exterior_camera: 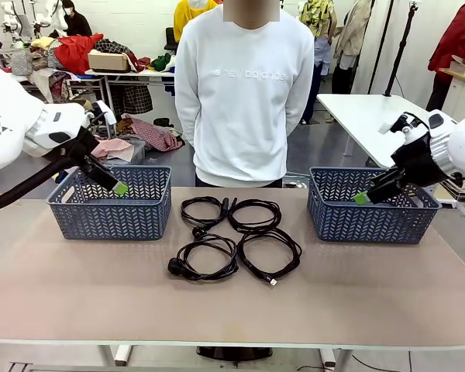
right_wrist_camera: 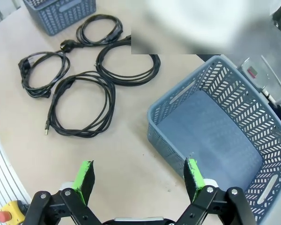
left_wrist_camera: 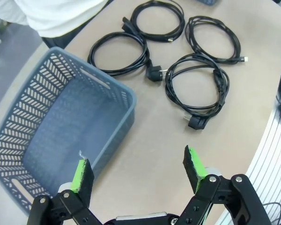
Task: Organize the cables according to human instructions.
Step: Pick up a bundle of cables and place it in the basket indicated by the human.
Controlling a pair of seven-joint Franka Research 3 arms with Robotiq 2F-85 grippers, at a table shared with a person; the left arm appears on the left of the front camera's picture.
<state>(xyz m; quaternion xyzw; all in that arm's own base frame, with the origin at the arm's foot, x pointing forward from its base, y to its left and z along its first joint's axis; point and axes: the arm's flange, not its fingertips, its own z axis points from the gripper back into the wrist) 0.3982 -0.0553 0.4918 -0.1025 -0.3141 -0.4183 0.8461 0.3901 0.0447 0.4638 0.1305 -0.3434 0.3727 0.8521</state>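
Note:
Four coiled black cables lie in a two-by-two cluster at the table's middle: back left point(exterior_camera: 204, 209), back right point(exterior_camera: 256, 213), front left point(exterior_camera: 205, 258) with a round plug, front right point(exterior_camera: 269, 253). My left gripper point(exterior_camera: 118, 187) hovers open over the left blue basket point(exterior_camera: 108, 221), nothing between its green pads point(left_wrist_camera: 82, 173). In its wrist view the cables point(left_wrist_camera: 196, 86) lie beyond the basket point(left_wrist_camera: 126, 117). My right gripper point(exterior_camera: 362, 198) hangs open and empty above the right blue basket point(exterior_camera: 372, 223). Its wrist view shows the open gripper point(right_wrist_camera: 139, 177), the basket point(right_wrist_camera: 164, 136) and the cables point(right_wrist_camera: 82, 103).
A person in a white sweatshirt point(exterior_camera: 244, 85) stands at the far edge, between the baskets, hands out of sight behind the back. Both baskets hold nothing. Bare tabletop point(exterior_camera: 232, 310) stretches in front of the cables.

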